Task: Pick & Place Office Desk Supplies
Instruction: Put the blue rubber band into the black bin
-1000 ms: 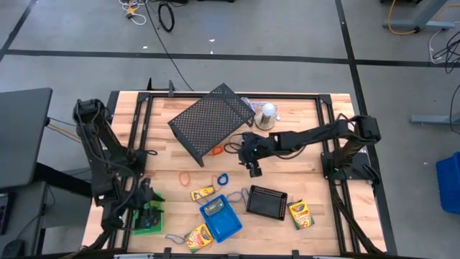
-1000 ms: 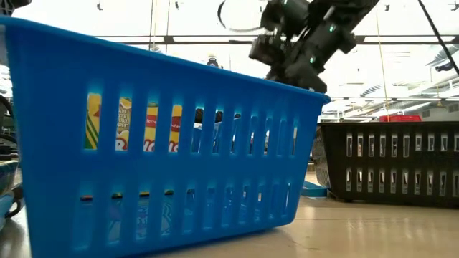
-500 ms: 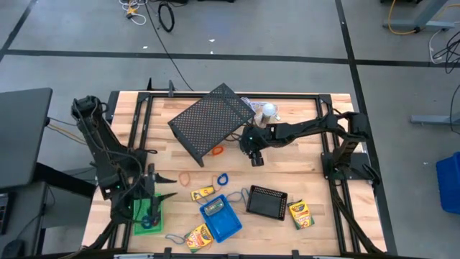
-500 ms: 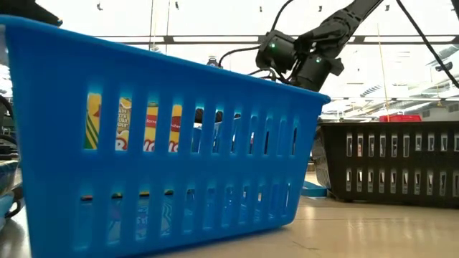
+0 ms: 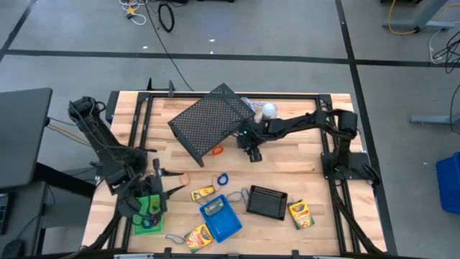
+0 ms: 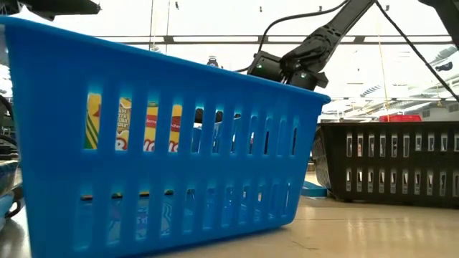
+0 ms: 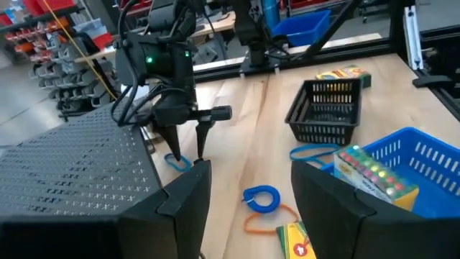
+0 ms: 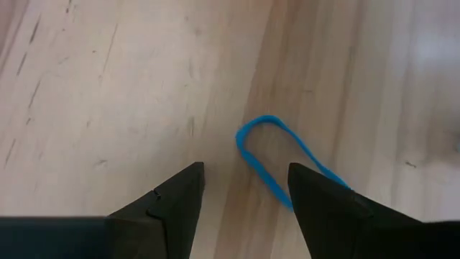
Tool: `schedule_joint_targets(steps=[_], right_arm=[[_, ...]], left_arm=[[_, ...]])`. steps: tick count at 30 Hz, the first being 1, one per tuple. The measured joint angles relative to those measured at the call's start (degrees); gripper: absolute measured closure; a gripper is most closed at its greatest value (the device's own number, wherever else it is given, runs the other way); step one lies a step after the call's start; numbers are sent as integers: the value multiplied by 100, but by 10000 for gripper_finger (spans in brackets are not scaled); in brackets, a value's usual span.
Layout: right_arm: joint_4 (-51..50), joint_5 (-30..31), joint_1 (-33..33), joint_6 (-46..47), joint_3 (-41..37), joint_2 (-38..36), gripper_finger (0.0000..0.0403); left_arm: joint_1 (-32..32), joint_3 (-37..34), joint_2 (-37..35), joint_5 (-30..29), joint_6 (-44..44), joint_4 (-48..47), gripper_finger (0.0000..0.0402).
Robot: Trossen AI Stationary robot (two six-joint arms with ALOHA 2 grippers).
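My right gripper points down, open, just off the big mesh rack's right corner. A thin blue elastic loop lies flat on the wood under it, reaching in between the two fingers; they do not touch it. The left wrist view shows the same gripper standing over that loop. My left gripper hangs open and nearly level above the green tray, with nothing between its fingers. The blue tray holds a crayon box. Beside it stands the black mesh tray.
The large black mesh rack lies tilted at the far middle, a silver dome beside it. Loose crayon boxes and orange and blue loops lie on the near half of the table.
My right gripper has gone toward the far edge and the rack and has come down over the blue loop. My left gripper has risen off the green tray, swung toward the table's right and tipped from pointing down to nearly level, rolling as it went.
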Motion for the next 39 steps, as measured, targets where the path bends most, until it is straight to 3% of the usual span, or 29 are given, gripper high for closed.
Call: schedule_joint_targets(steps=[5,8,16,18,30,35,39], right_arm=[[-196,-58,-2,-195,204,133,193],[-218,-100,0,-198,205,136,220],[-309,-59,14,-243,211,139,371],[-362,-66,17,-281,211,142,393],[-1289,-159,642,-316,282,116,401],[-1612,395,1000,-105,563,120,401],[-1419,417,1076,-236,684,63,384]], left_arm=[[100,0,0,80,12,2,200],[131,0,0,109,20,-1,200],[131,0,0,103,59,0,200],[131,0,0,99,35,2,200],[131,0,2,94,20,2,200],[131,0,2,94,20,4,200],[131,0,2,97,20,6,200]])
